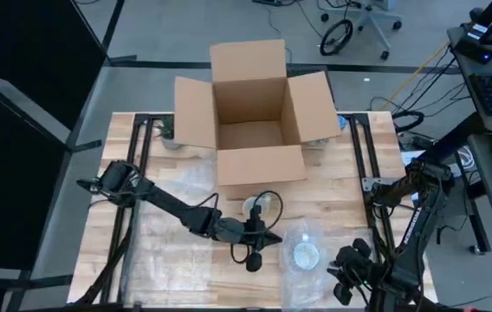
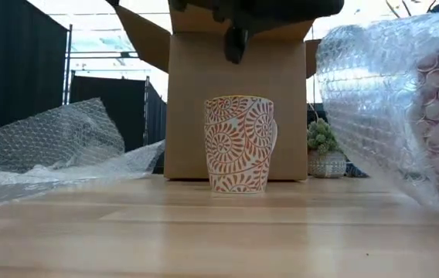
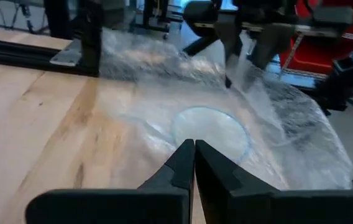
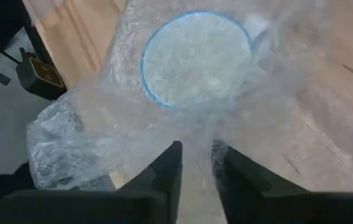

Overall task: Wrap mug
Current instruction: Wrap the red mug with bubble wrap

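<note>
stage: mid-wrap, by the look of it. mug [image 4: 195, 59] sits upright on table [image 1: 168, 260] under wrap [image 4: 71, 143], rim showing through the film from above
done: sheet draped over the top and bunched on the side toward right arm
left: sides and base not seen closed in; loose folds spread around, no tight bundle yet; likely needs tuck or roll, then probably into box [image 1: 255, 121], open and empty at the far edge
mug position: near front edge, right of centre, between the two grippers, well apart from box
bare mug [image 2: 239, 144]: patterned, unwrapped, just in front of box, under left arm; not the one in hand, as judged
right gripper [image 4: 196, 155]: just beside mug on the near side, jaws almost closed with a thin gap, wrap edge apparently pinched there; film rises tent-like toward it in left wrist view
left gripper [image 3: 194, 152]: jaws fully together, nothing held; tips aimed at mug, near but not touching, low over bare wood at the wrap's edge
mug vs jaws: outside both pairs; only film at the right pair
</note>
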`<action>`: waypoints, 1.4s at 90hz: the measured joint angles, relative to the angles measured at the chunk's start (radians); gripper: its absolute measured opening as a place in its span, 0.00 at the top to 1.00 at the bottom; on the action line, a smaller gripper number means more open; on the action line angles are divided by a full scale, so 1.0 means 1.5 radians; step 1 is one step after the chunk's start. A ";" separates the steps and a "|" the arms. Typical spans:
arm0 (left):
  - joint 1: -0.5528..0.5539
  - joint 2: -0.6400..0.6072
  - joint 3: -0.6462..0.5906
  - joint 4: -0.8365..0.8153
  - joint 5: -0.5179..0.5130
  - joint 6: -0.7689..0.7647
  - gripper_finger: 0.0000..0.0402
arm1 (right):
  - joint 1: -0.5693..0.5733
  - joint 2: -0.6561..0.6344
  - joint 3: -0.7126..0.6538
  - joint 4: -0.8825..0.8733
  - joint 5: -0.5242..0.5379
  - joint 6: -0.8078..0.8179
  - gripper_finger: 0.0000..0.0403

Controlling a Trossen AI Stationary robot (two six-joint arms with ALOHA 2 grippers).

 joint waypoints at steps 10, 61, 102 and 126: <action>0.008 0.000 0.007 0.000 0.000 0.000 1.00 | 0.002 -0.018 0.000 0.000 -0.006 -0.005 0.65; 0.013 0.000 0.026 0.000 0.000 -0.004 1.00 | 0.012 -0.047 0.000 -0.001 -0.086 -0.060 0.55; 0.013 0.000 0.026 -0.002 0.000 -0.004 1.00 | 0.003 -0.047 0.000 0.008 -0.048 -0.047 0.55; 0.013 0.000 0.026 -0.002 -0.001 -0.004 1.00 | 0.008 -0.047 0.000 -0.032 -0.035 -0.027 0.53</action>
